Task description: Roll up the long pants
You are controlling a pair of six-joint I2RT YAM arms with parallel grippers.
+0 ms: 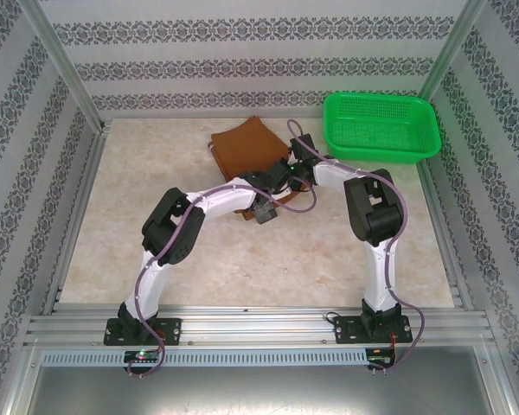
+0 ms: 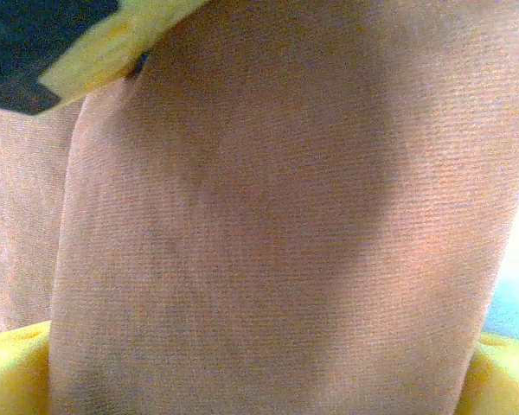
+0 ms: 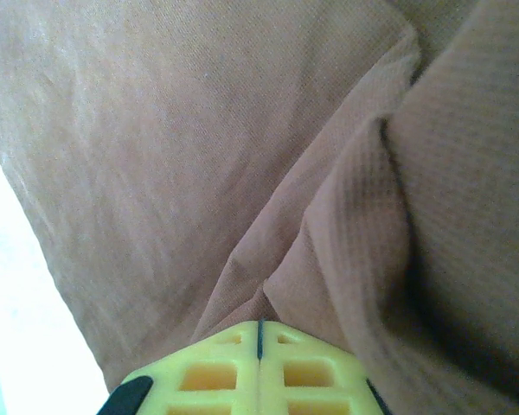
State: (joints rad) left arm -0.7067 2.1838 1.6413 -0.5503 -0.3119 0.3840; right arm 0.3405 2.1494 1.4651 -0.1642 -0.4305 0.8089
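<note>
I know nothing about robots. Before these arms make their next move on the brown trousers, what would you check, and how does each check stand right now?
1. Right pincer shut: ok; a fold of the long pants runs to its tips.
2. Cloth actually pinched there: cannot tell.
3. Left pincer wide open with cloth between its fingers: ok.
4. Pants fully rolled: not ok; the far part lies flat.
5. Green basket apart from the pants: ok.

Pale marbled table, long pants toward back, green basket far right
</note>
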